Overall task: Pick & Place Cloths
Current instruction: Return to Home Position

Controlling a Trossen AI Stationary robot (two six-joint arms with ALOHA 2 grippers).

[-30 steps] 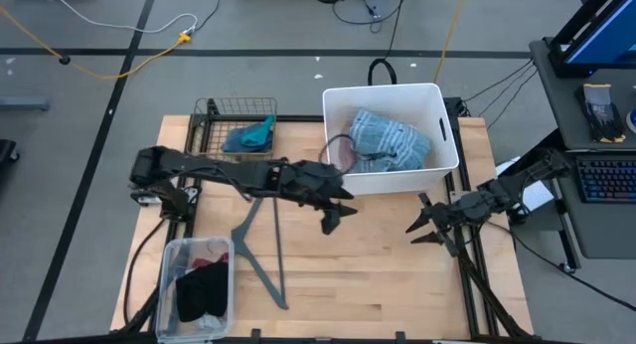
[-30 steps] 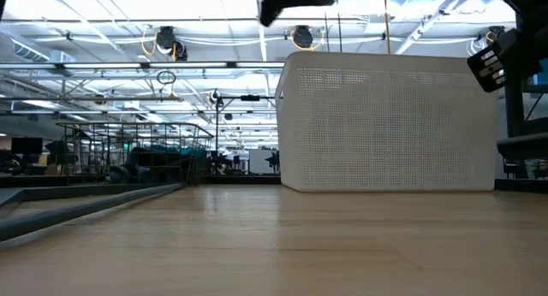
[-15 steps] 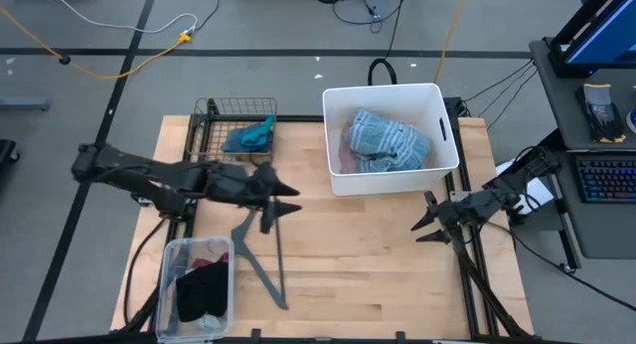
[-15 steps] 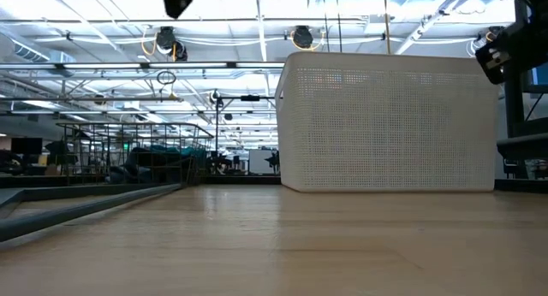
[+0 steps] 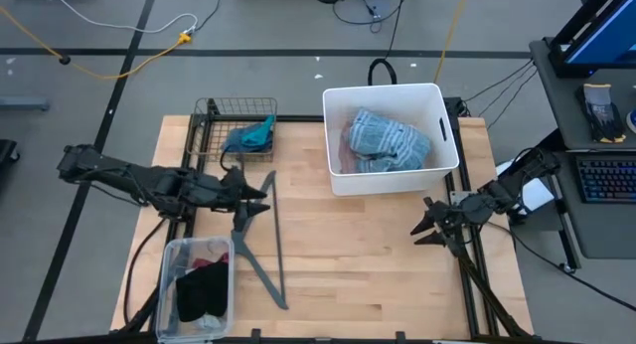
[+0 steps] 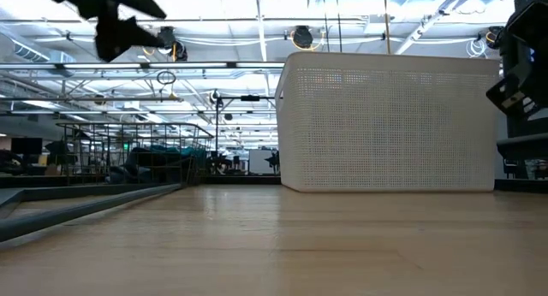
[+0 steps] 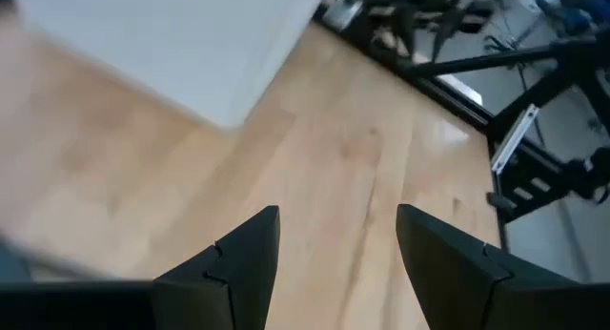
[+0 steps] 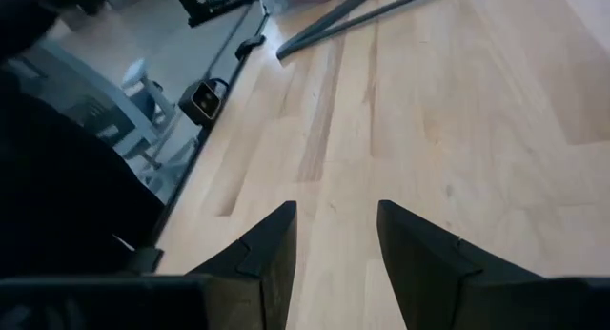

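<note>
From above, the blue-plaid shirt [image 5: 390,140] lies inside the white tub [image 5: 388,181]; the left gripper [image 5: 264,201] hangs to the tub's left and the right gripper [image 5: 418,233] near its right front corner. Seen low, the tub's perforated wall fills the middle. Wrist views show both grippers' fingers [image 7: 238,263] partly open, empty, over the wooden table [image 8: 457,130].

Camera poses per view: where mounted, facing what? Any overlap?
High: overhead, straight down on table; both arms, left gripper, right gripper.
Low: table-top height, level toward white bin; arms' dark parts up top.
Left wrist: past own open fingers, onto tabletop, bin corner.
Right wrist: past own open fingers, onto tabletop, grey hanger bar.
Shared: high, low both see bin.
</note>
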